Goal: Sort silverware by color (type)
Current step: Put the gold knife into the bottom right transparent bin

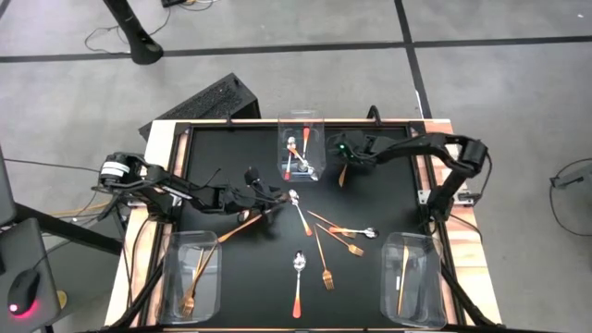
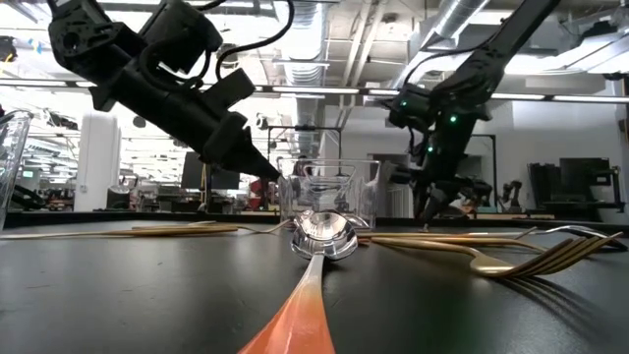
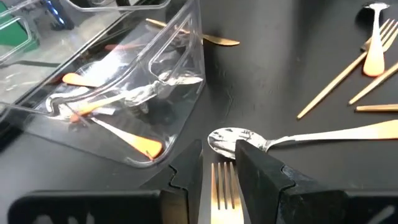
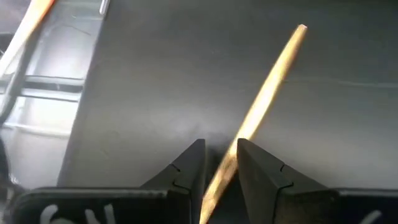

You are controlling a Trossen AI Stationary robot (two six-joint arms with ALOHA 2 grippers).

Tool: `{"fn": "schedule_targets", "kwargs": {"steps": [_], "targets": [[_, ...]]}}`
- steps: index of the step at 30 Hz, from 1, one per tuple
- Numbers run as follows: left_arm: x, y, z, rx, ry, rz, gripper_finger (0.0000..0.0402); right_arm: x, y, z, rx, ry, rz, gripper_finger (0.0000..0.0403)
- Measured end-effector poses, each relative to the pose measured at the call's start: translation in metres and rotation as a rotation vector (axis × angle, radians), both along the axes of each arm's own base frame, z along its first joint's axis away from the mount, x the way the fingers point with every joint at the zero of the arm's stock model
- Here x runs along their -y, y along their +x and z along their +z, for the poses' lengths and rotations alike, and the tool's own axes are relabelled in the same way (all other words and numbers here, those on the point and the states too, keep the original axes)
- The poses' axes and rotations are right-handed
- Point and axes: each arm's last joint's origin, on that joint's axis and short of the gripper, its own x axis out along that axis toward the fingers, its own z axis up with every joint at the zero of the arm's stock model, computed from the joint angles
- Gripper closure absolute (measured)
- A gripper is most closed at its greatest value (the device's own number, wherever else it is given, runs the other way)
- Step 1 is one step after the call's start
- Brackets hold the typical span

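Nearest, at six o'clock, a spoon (image 2: 313, 258) is lying. Left gripper (image 3: 219, 180) is above a gold fork (image 3: 222, 185); right gripper (image 4: 219, 163) is pinching a gold knife (image 4: 264, 93). Three clear bins are holding silverware, with the twelve o'clock bin (image 1: 300, 129) holding spoons.

Bright light from above, soft shadows.
The near spoon (image 2: 319, 236) looks blurry; ceiling lamps glare at 12 o'clock.
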Motion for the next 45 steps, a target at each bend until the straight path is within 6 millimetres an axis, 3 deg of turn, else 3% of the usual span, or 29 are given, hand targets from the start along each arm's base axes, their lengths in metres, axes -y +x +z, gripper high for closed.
{"fn": "schedule_targets", "kwargs": {"steps": [11, 16, 20, 26, 34, 45], "targets": [[0.0, -0.002, -0.003, -0.025, -0.017, 0.017, 0.0317, 0.004, 0.015, -0.015, -0.16, 0.033, -0.023, 0.029], [0.0, -0.004, -0.005, -0.055, -0.02, 0.025, 0.0317, -0.006, 0.016, -0.007, -0.202, 0.014, 0.002, 0.029], [-0.001, -0.005, -0.006, -0.063, -0.017, 0.049, 0.0317, -0.012, 0.018, 0.012, -0.162, -0.048, 0.006, 0.029], [-0.001, -0.005, -0.007, -0.057, -0.033, 0.066, 0.0317, -0.021, 0.009, 0.023, -0.242, -0.105, -0.038, 0.029], [-0.001, -0.007, -0.009, -0.071, -0.071, 0.077, 0.0317, -0.028, -0.002, 0.001, -0.328, -0.065, -0.136, 0.029], [0.004, -0.007, -0.012, -0.101, -0.18, -0.047, 0.0317, -0.053, -0.007, -0.017, -0.346, -0.046, -0.06, 0.029]]}}
